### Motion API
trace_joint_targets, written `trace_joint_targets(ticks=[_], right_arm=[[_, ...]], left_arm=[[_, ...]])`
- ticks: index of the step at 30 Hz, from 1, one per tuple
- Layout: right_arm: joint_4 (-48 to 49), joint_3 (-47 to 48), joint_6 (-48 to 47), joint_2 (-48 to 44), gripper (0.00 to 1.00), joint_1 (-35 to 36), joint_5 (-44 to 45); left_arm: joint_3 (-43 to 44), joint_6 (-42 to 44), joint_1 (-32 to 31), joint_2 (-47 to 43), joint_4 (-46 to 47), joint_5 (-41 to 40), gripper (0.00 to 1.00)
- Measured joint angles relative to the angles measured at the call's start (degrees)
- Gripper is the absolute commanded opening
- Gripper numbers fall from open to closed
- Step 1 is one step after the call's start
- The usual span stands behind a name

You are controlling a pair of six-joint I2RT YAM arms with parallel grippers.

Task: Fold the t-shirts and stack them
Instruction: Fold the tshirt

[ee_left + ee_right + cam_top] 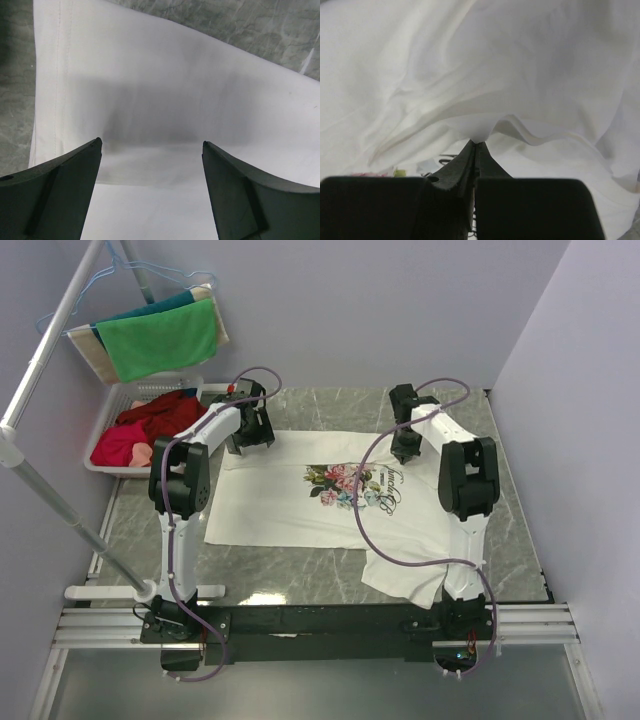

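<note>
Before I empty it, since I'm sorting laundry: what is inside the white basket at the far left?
A dark red cloth and a pinkish-red cloth are heaped in the basket. Anything beneath them, and the basket's floor, is covered from view.

t-shirt (270, 502) on table (300, 567), basket (150, 391) far left (cloths (150, 425) inside)

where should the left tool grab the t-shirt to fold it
Probably the stitched hem at the t-shirt's far left corner, under the open left tool. It lies flat on the table, so come straight down over the bare edge.
</note>
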Motion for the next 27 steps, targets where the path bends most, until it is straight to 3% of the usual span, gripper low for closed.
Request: trace_joint_targets(ticks=[13,27], right_arm=[[-1.4,-4.4,0.0,-10.0,0.0,2.1,-7.0],[-5.0,-12.5,0.0,-12.5,0.0,6.8,-16.0]], left_arm=[[0.0,0.0,0.0,0.0,0.0,-0.2,0.87],[0.0,0.0,0.0,0.0,0.0,-1.1,0.87]])
